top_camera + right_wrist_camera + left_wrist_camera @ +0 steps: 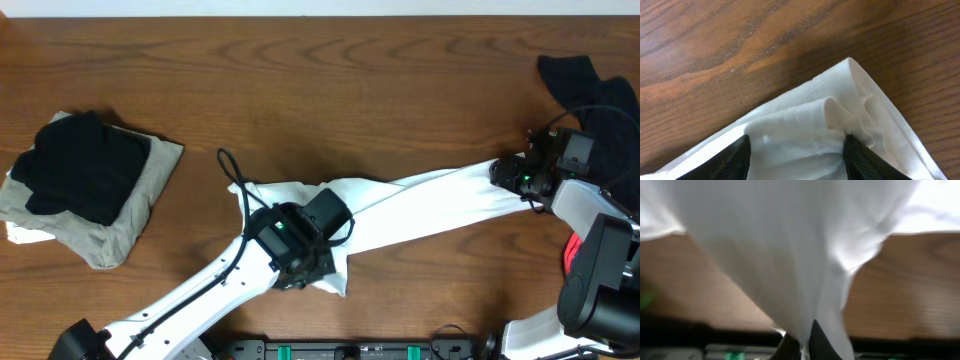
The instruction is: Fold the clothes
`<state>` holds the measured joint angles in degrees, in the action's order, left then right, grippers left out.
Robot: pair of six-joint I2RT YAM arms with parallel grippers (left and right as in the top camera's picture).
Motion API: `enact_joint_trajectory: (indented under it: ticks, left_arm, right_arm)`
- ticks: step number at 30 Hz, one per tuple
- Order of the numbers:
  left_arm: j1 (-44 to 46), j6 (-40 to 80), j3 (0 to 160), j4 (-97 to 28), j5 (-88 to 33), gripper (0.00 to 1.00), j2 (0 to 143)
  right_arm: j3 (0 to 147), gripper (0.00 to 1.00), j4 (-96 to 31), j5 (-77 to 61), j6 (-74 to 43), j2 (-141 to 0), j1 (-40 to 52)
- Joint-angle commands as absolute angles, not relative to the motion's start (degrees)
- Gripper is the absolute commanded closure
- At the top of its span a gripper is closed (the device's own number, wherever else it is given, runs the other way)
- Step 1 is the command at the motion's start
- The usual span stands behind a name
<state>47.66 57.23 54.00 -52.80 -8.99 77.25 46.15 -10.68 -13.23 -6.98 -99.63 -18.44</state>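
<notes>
We see the white T-shirt (430, 205) low on the wooden table (350, 80), drawn out in a long band from the bottom centre to the right edge. Well apart on the left sits a folded stack, a black garment (85, 165) on top of a beige one (140, 215). A second dark garment (590, 90) lies crumpled at the far right corner, just behind the right arm. Nothing lies on the shirt except the right gripper and the left arm, whose wrist covers its bunched end.

No logo or lettering shows. The left wrist view is mostly blurred white cloth. A scrap of red (573, 255) by the right arm is too hidden to identify.

The left gripper (804, 349) is pinched tight on a fold of the shirt. The right gripper (797, 160) holds the shirt's bunched corner, fingers (735, 157) partly spread around it.
</notes>
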Motion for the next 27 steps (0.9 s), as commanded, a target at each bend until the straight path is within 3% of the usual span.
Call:
enact_joint_trajectory:
  ticks: [1, 13, 23, 24, 27]
  left_arm:
    - [45.6, 58.1, 54.6, -47.3, -6.3, 0.94, 77.1]
    - [43.3, 58.2, 54.6, -31.8, 15.2, 0.93, 79.8]
    - [43.3, 55.9, 54.6, -15.5, 16.2, 0.92, 91.9]
    - [43.2, 55.6, 54.6, -13.9, 16.2, 0.90, 92.7]
    - [42.7, 55.5, 54.6, -10.3, 16.2, 0.70, 94.8]
  right_arm:
    - [40.5, 0.41, -14.7, -9.2, -8.0, -107.5, -18.2]
    - [40.5, 0.41, -14.7, -9.2, -8.0, -107.5, -18.2]
    - [40.5, 0.40, -14.8, -9.2, -8.0, -107.5, -18.2]
    - [40.5, 0.40, -14.8, -9.2, -8.0, -107.5, -18.2]
    - [40.5, 0.41, -14.8, -9.2, -8.1, -107.5, -18.2]
